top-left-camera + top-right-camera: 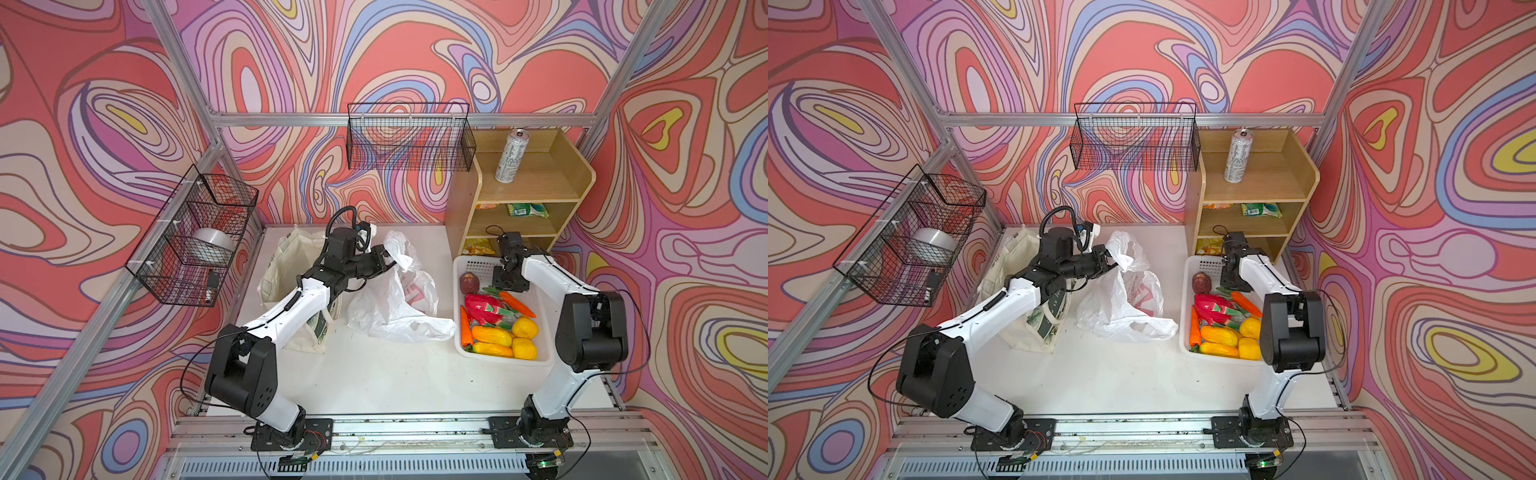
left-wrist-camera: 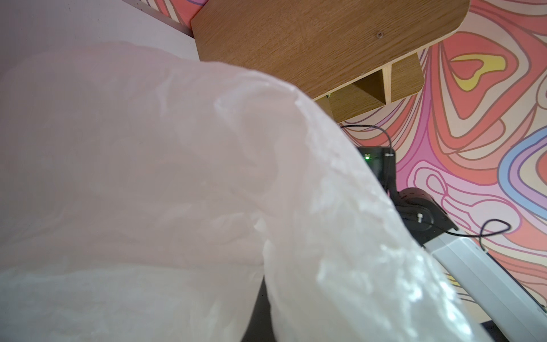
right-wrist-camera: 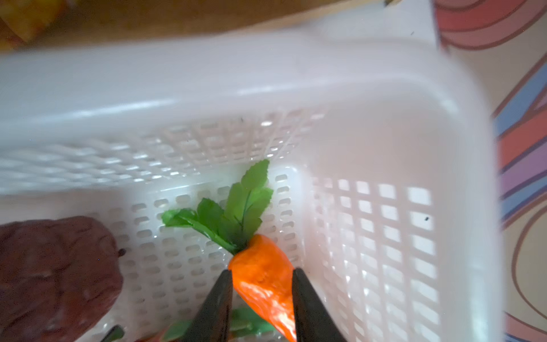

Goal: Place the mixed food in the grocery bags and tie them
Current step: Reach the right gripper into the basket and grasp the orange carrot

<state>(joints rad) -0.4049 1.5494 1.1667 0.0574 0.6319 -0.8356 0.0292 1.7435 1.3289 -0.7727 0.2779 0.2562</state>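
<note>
In the middle of both top views lies one white plastic bag (image 1: 399, 307) with red print, crumpled on the white table (image 1: 374, 374). The left gripper (image 1: 388, 259) is clenched on one loop handle of it and holds this loop above the rest of the bag. In the left wrist view the bag fills more than half of the frame.

Just left of the bag, partly under the left arm, stands one cream tote (image 1: 286, 270).

At the right of both top views, one white basket (image 1: 469, 264) holds the toy food. It contains one pink dragon fruit (image 1: 482, 309), one dark purple fruit (image 1: 468, 284), four yellow vegetables (image 1: 524, 327) and two carrots (image 1: 517, 303). The right gripper (image 3: 261, 270) reaches into the upper part of the basket. It reaches for one carrot (image 3: 260, 260) near its green leaves, with one black finger on each side. The second carrot (image 1: 465, 328) lies along the basket's left wall.

Above the basket, at the upper right, stands one wooden shelf (image 1: 536, 187). One silver can (image 1: 511, 156) stands upright on its top board. One green packet (image 1: 527, 210) lies on the middle board and one yellow packet (image 1: 478, 247) on the lowest.
</note>
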